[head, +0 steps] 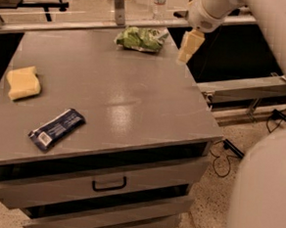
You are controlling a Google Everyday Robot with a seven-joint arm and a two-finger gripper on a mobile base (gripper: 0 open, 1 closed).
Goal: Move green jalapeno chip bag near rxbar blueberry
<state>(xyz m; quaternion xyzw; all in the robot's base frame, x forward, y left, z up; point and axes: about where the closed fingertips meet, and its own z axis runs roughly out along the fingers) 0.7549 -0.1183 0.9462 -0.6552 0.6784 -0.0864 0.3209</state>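
Observation:
The green jalapeno chip bag [141, 38] lies at the far edge of the grey table top [110, 84], right of middle. The rxbar blueberry [56, 128], dark navy with a white label patch, lies near the front left. My gripper [188, 47] hangs from the white arm just beyond the table's right far corner, a short way right of the chip bag and above table level. It holds nothing that I can see.
A yellow sponge [23, 82] lies at the left edge. The table has drawers [108, 184] in front. A white robot part [262, 193] fills the lower right. A shelf and cables [280, 116] lie to the right.

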